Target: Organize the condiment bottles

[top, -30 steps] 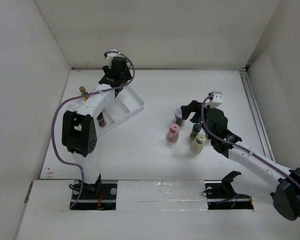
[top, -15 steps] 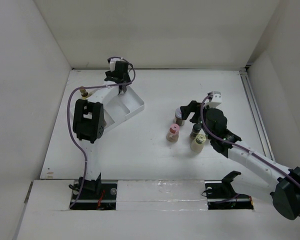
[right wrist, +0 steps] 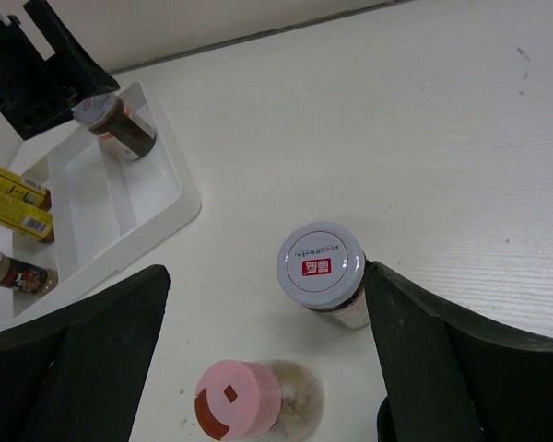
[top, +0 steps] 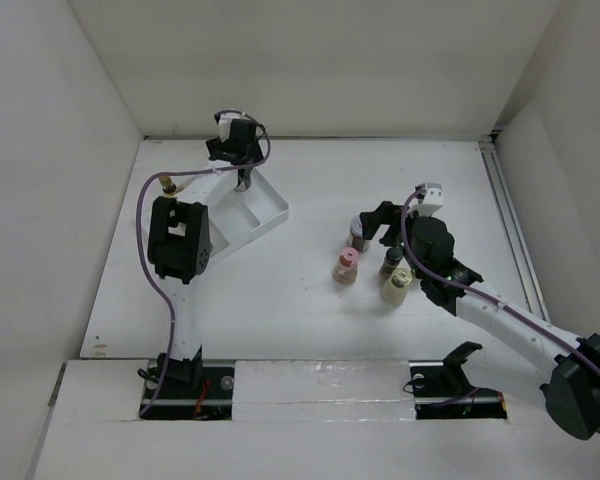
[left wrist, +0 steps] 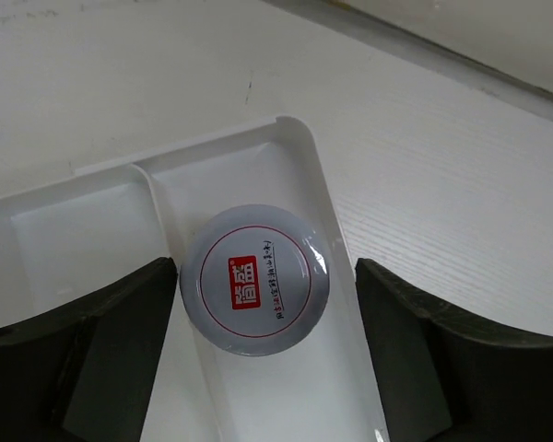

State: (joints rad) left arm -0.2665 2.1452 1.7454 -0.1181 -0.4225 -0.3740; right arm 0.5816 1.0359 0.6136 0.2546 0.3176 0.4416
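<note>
1. Bottles, near group: a cream-capped bottle point(top: 398, 285), a pink-capped bottle point(top: 346, 265), a dark-capped bottle point(top: 392, 260) and a silver-lidded table jar point(right wrist: 321, 262) stand upright and close together on the table point(top: 310, 310). They are well apart from the tray point(left wrist: 309, 175).
2. The right hand point(right wrist: 265, 269) is spread wide astride the table jar and grips nothing. The lid sits just beside its right finger, off-centre.
   - Risk: closing from here would shove the jar sideways before the other finger arrives. The jar could tip or knock the pink-capped bottle next to it.
3. Tray: yellow-labelled bottles point(right wrist: 14, 207) sit further along it. The tray jar point(left wrist: 253, 290) stands in the far end compartment, close to the rim.
4. The left hand point(left wrist: 264, 267) is parted, one finger either side of the tray jar. Its left finger is at, perhaps touching, the lid, and its right finger hangs outside the rim, clear of the jar. I judge there is no grip.
   - Risk: if the hand lifts off while that left finger rubs the lid, the jar could be dragged or toppled.
   - Risk: the right finger could catch the rim and shift the tray and its load.
5. Against a second ago:
   - The left elbow has swung up and towards the tray.
   - The left hand has spread wider over the same end.
   - The right arm and the four table bottles are unmoved.
</note>
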